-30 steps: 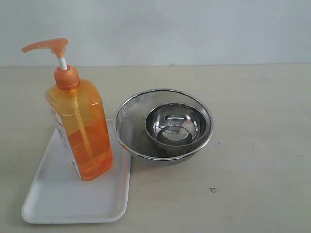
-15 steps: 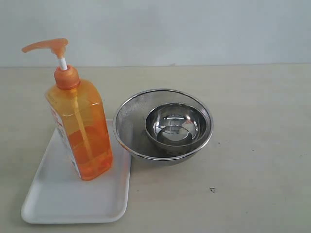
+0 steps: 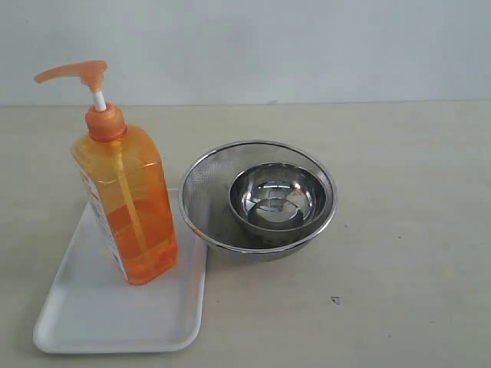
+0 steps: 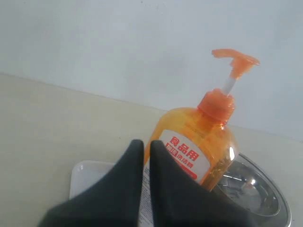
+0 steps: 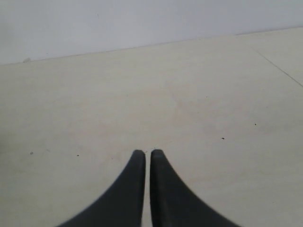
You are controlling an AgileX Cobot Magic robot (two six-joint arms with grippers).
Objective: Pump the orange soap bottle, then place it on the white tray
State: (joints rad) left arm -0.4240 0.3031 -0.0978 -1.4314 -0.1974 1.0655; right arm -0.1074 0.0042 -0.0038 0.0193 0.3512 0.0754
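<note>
The orange soap bottle stands upright on the white tray at the left of the table, its pump head raised on the white stem. Neither gripper shows in the exterior view. In the left wrist view my left gripper is shut with nothing in it, its black fingers in front of the bottle and apart from it; a corner of the tray shows beside them. My right gripper is shut and empty over bare table.
A steel mesh bowl with a smaller steel bowl inside it sits right of the tray, touching its edge. The mesh bowl's rim shows behind the bottle in the left wrist view. A white wall backs the table.
</note>
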